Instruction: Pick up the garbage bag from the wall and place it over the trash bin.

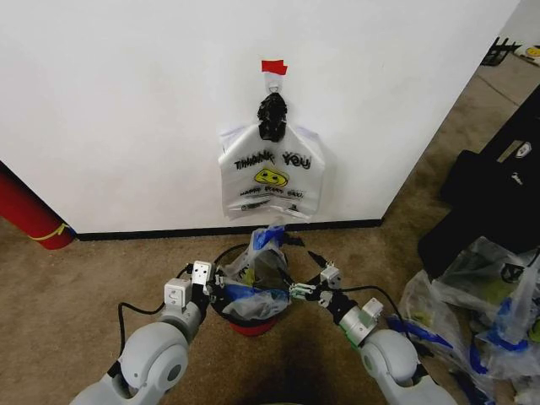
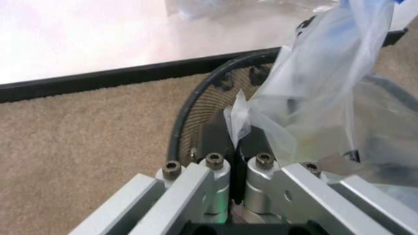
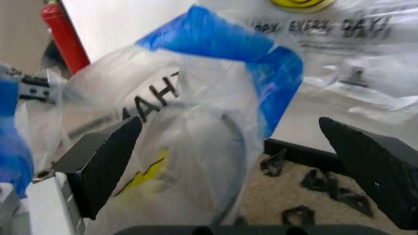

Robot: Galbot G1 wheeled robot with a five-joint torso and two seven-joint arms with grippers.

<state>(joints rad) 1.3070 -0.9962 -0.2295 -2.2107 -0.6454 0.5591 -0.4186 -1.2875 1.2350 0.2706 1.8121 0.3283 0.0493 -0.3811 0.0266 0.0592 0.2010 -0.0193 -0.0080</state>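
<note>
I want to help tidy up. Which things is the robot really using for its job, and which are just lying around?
Using:
garbage bag, draped over the bin
trash bin
left gripper, shut on the bag's edge
right gripper, open beside the bag

Just lying around:
THANK YOU bag hanging on the wall
stuffed clear bags on the carpet
red cylinder by the wall

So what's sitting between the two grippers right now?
In the head view, the garbage bag draped over the trash bin lies between the left gripper and right gripper.

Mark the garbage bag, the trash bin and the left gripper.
garbage bag [image 1: 268, 239]: head view, blue handle patch.
trash bin [image 2: 196, 93]: left wrist view, black rim.
left gripper [image 2: 235, 142]: left wrist view, between fingertips pinching plastic.
</note>
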